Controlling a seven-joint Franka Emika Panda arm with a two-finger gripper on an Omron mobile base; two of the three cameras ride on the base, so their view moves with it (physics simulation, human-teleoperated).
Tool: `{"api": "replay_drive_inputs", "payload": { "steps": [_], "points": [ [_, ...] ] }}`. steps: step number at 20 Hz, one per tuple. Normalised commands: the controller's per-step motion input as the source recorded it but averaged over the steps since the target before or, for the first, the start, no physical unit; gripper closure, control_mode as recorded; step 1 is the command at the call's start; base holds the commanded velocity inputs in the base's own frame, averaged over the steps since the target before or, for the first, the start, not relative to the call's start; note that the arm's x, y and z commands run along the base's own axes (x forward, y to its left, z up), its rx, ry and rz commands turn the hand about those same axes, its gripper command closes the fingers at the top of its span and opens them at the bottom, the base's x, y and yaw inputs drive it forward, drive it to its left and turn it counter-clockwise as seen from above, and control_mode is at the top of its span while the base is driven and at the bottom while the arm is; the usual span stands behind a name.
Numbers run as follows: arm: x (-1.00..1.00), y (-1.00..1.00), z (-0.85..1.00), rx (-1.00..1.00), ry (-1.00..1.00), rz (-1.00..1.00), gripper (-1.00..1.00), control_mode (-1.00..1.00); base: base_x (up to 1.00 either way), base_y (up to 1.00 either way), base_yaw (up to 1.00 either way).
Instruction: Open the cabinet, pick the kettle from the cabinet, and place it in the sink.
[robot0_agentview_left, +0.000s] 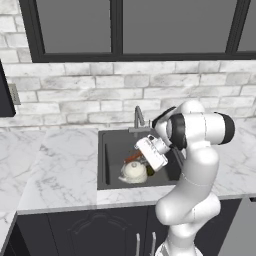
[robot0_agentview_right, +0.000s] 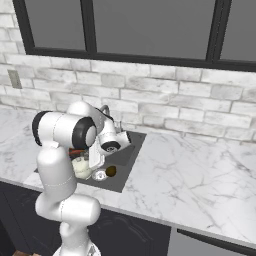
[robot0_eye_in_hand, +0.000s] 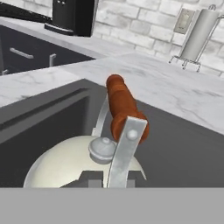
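The kettle (robot0_agentview_left: 134, 171) sits low inside the sink (robot0_agentview_left: 112, 155), a little below the middle of the left base view, under the faucet (robot0_agentview_left: 138, 119). The tool (robot0_agentview_left: 145, 159) hangs just above it, at its right side, and its jaws are apart, with the reddish-brown handle (robot0_eye_in_hand: 124, 108) beyond them. In the hand view this handle goes up from the cream body to the middle of the frame, with a silver bracket (robot0_eye_in_hand: 124, 151) in front of it and the round lid knob (robot0_eye_in_hand: 103, 148) beside it. In the right base view the kettle (robot0_agentview_right: 81, 168) is at the left, half behind the white arm, and near it in the basin lies a small dark round thing (robot0_agentview_right: 111, 171). The marble counter (robot0_agentview_left: 55, 165) lies around the sink.
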Motion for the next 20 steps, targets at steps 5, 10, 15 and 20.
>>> {"api": "replay_drive_inputs", "payload": {
  "steps": [5,10,15,20],
  "points": [
    [0.08,0.03,-0.26,0.0,-0.02,-0.01,1.0,-1.0,0.0,0.0,0.0],
    [0.08,0.03,-0.29,0.0,-0.01,-0.03,1.0,-1.0,0.0,0.0,0.0],
    [0.08,0.03,-0.28,0.0,-0.01,-0.03,1.0,-1.0,0.0,0.0,0.0],
    [0.04,0.03,-0.27,0.0,-0.13,-0.02,1.0,-1.0,0.0,0.0,0.0]
  ]
}}
